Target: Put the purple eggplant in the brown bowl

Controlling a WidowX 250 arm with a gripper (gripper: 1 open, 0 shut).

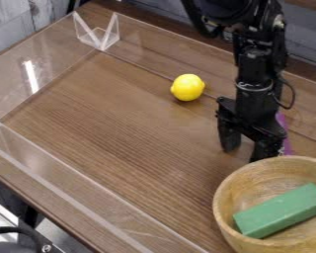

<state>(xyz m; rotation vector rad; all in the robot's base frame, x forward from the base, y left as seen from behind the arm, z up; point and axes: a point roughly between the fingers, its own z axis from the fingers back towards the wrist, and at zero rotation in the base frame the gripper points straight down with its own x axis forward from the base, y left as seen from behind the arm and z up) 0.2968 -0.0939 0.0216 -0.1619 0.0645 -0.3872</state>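
End effector [248, 148]: we see it pointing straight down near the worktop's right edge, fingers spread and released, tips low at the wood.
Purple eggplant [279, 131]: we find only a purple sliver showing just behind and right of the fingers; we cannot tell whether they touch it.
Brown bowl [237, 187]: at the worktop's near right corner, just in front of the end effector.
Green block [280, 210]: lying inside the bowl.
Yellow lemon [188, 87]: mid-worktop, left of the arm.
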